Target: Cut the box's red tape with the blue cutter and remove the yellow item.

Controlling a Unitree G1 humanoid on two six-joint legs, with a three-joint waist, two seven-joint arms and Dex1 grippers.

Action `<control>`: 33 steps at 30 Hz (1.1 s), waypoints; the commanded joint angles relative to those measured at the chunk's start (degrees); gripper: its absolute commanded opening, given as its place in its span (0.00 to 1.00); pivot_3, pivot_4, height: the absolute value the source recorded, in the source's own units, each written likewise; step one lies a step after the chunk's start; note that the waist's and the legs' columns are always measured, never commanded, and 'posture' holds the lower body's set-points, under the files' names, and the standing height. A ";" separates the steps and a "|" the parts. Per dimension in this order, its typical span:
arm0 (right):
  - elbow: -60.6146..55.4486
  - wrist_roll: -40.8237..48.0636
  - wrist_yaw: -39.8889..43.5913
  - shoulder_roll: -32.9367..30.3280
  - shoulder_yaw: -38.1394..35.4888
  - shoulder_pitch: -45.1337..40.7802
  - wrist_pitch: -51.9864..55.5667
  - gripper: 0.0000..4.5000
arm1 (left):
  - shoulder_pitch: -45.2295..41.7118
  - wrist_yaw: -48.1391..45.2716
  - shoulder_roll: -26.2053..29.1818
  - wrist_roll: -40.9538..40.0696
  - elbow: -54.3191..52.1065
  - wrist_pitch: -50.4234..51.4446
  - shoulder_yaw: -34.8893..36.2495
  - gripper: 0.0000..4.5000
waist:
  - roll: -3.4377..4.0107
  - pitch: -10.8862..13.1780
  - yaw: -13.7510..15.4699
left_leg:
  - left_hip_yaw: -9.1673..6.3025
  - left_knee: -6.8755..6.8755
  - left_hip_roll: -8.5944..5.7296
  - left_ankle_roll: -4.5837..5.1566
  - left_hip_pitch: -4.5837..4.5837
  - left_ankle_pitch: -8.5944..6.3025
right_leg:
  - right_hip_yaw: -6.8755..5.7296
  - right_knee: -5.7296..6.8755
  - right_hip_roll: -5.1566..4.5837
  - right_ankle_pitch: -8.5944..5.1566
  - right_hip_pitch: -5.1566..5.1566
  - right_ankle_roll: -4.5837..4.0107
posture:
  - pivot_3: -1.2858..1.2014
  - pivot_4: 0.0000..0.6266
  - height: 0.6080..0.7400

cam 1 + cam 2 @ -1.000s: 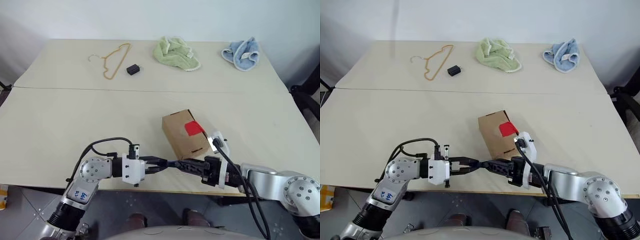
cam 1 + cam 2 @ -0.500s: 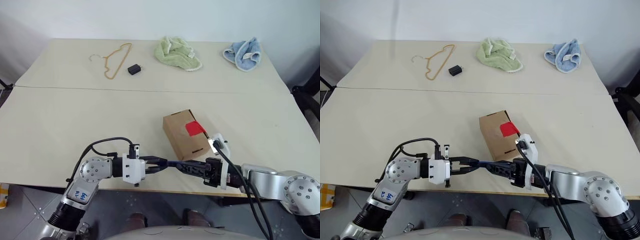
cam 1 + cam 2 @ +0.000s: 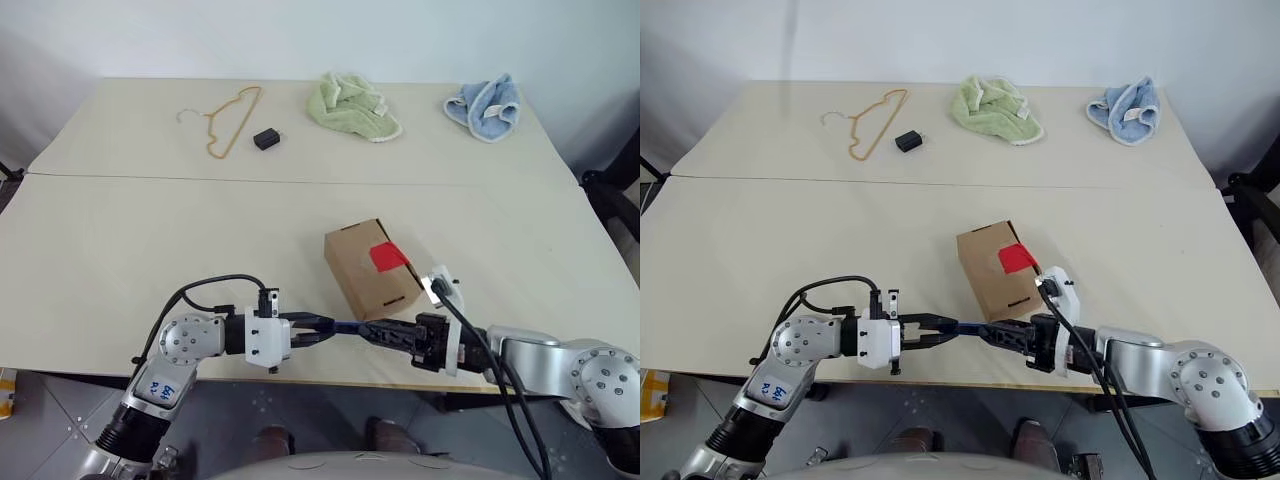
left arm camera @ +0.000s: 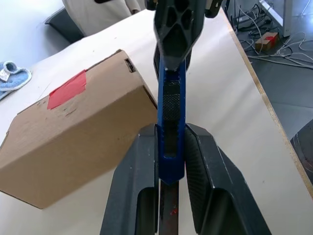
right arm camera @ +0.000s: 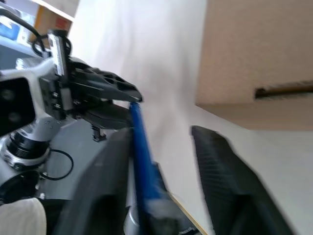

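Cardboard, small, plain and brown, makes up the box point(image 3: 368, 267), which sits near the front edge of the pale beige worktop point(image 3: 150, 240), turned at an angle, with the bright red square of tape point(image 3: 388, 258) on its top toward the robot's right. Just in front of it, along that front edge, the slim dark-blue pen-shaped cutter point(image 3: 347, 327) lies level between the two arms. The left claw point(image 3: 318, 329) is clamped on one end of the cutter; the left wrist view shows both black fingers point(image 4: 137, 181) pressed against its sides. The right claw point(image 3: 378, 331) meets the cutter's other end; in the right wrist view the blue shaft lies against one finger while the other finger point(image 5: 220, 166) stands apart from it, so its jaws are partly open and whether it grips cannot be told.

Wide bare worktop lies left of the box and behind it. Along the far edge sit a tan wire hanger point(image 3: 228, 120), a small black block point(image 3: 266, 139), a crumpled green cloth point(image 3: 352, 106) and a blue cloth point(image 3: 484, 106), all well apart from the box.
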 commanded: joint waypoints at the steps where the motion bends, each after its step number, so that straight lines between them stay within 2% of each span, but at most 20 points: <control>1: -0.15 0.22 -0.24 0.36 -1.22 -0.33 -0.64 0.17 | -0.52 0.29 0.20 -0.37 -1.64 -0.58 0.05 0.10 | 0.00 0.00 0.00 | 0.00 0.00 0.00 0.00 0.00 0.00 | 0.00 0.00 0.00 0.00 0.00 0.00 | 0.52 0.24 1.00; 3: -0.03 0.07 -0.04 0.59 -1.06 -0.37 -0.55 0.03 | -0.70 0.40 0.14 -0.22 -1.44 -0.72 0.05 0.10 | 0.00 0.00 0.00 | 0.00 0.00 0.00 0.00 0.00 0.00 | 0.00 0.00 0.00 0.00 0.00 0.00 | 0.52 0.24 1.00; 6: 0.11 -0.04 0.33 0.64 -0.99 -0.45 -0.36 0.03 | -0.83 0.04 0.11 -1.15 -1.69 0.08 0.11 0.10 | 0.00 0.00 0.00 | 0.00 0.00 0.00 -0.01 -0.01 0.01 | 0.00 -0.01 0.00 0.00 0.00 0.00 | 0.52 0.24 1.00; 8: 0.40 -0.20 0.81 0.50 -1.05 -0.65 -0.13 0.03 | -0.84 0.51 -0.24 -2.03 -1.98 1.01 0.71 0.25 | 0.00 0.00 0.00 | 0.00 0.00 0.00 -0.01 -0.01 0.00 | 0.00 -0.01 0.00 0.00 0.00 0.00 | 0.52 0.24 1.00; 12: 0.90 -0.46 3.26 -0.62 -2.08 -1.15 0.97 0.03 | -0.74 0.41 0.76 -3.15 -3.54 4.79 1.53 0.50 | 0.00 0.00 -0.01 | 0.00 0.00 0.00 -0.01 -0.02 0.00 | 0.00 -0.02 0.00 0.00 -0.01 0.00 | 0.52 0.24 1.00; 14: 0.43 0.07 6.96 -2.00 -3.90 -1.57 1.91 0.03 | 0.89 -1.04 2.60 -11.82 -7.63 14.45 3.73 0.64 | 0.00 0.00 -0.03 | 0.00 0.00 0.00 0.00 -0.04 0.00 | -0.01 -0.02 0.00 0.00 -0.02 0.00 | 0.52 0.24 1.00; 17: -0.19 2.47 13.32 -5.25 -8.87 -1.35 3.11 0.03 | 3.66 -4.36 9.47 -23.55 -11.82 27.75 10.08 0.65 | 0.01 0.02 -0.39 | -0.01 0.00 0.01 -0.01 -0.14 0.00 | -0.01 0.00 0.00 0.00 -0.13 0.00 | 0.52 0.24 1.00; 19: -0.33 3.32 17.55 -8.17 -13.23 0.04 4.13 0.03 | 4.75 -6.51 13.86 -25.44 -9.40 30.16 14.74 0.65 | 0.04 0.04 -0.27 | -0.03 0.00 0.06 -0.02 -0.22 0.01 | -0.02 0.04 0.04 -0.01 -0.22 -0.01 | 0.52 0.24 1.00; 22: 0.05 3.23 21.94 -11.44 -18.87 2.37 5.11 0.03 | 4.52 -7.51 16.26 -26.74 -5.18 32.15 18.87 0.65 | 0.05 0.05 0.08 | -0.03 0.02 0.06 0.08 -0.25 -0.04 | -0.05 0.04 0.07 -0.02 -0.22 -0.03 | 0.52 0.24 1.00; 25: 1.36 0.60 25.89 -15.06 -26.88 4.54 5.86 0.03 | 1.94 -6.21 14.00 -25.44 0.59 31.83 19.83 0.51 | 0.05 0.05 0.46 | -0.05 0.10 0.02 0.11 -0.36 -0.06 | -0.05 -0.02 0.06 0.00 -0.22 -0.01 | 0.52 0.24 1.00; 27: 2.88 -0.30 26.34 -17.02 -29.86 3.71 5.63 0.03 | -0.65 -5.38 11.30 -24.07 2.94 31.28 18.14 0.37 | 0.05 0.05 0.54 | -0.05 0.13 -0.02 0.09 -0.41 -0.05 | -0.05 -0.06 0.05 0.03 -0.22 0.05 | 0.52 0.24 1.00; 32: 7.91 -3.86 23.03 -21.65 -28.15 -4.42 5.32 0.03 | -9.87 -3.80 2.75 -20.24 8.03 30.55 12.15 0.02 | -0.02 0.09 0.26 | -0.04 0.17 0.00 -0.10 -0.41 0.06 | -0.06 -0.10 0.06 0.09 -0.21 0.14 | 0.52 0.24 1.00; 33: 8.48 -5.05 22.85 -22.11 -27.20 -6.12 5.52 0.03 | -11.44 -3.73 1.33 -19.82 9.03 30.55 11.32 0.00 | -0.03 0.10 0.18 | -0.04 0.16 0.00 -0.12 -0.44 0.07 | -0.06 -0.13 0.06 0.09 -0.22 0.15 | 0.52 0.24 1.00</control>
